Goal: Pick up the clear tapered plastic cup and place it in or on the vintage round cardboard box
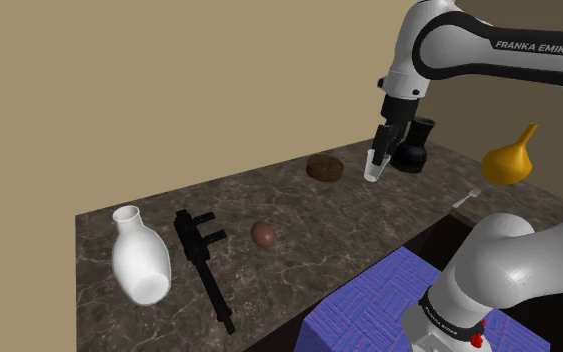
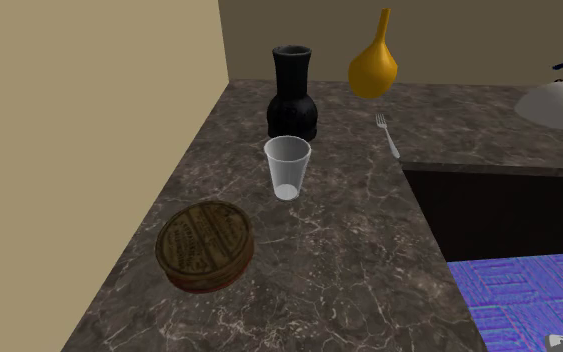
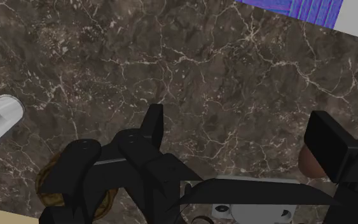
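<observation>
the clear tapered plastic cup stands upright on the dark marble tabletop, between a black vase and the brown round cardboard box. the black end effector hovers above the tabletop, fingers spread wide and gripping nothing, the cup off to one side.
</observation>
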`<state>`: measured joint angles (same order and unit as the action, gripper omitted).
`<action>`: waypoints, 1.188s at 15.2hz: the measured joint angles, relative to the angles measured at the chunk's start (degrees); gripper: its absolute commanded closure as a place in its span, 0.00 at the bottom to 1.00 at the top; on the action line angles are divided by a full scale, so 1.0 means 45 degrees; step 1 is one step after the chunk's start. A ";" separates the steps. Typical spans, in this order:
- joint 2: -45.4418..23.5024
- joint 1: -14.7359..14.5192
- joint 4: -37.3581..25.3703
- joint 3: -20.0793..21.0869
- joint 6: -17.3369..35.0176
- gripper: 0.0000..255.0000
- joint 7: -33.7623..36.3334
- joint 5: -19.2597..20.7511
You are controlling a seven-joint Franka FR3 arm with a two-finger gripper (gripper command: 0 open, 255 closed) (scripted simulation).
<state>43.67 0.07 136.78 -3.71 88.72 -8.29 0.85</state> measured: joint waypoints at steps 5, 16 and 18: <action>-0.0693 0.0290 0.0206 -0.0455 0.1055 0.00 -0.0362 0.0504; -0.3726 0.1300 0.0204 -0.2312 0.4897 0.00 -0.1681 0.1984; -0.4445 0.1468 -0.0084 -0.2699 0.5506 0.00 -0.1991 0.2131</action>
<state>23.67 6.67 136.40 -15.85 113.50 -17.25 10.44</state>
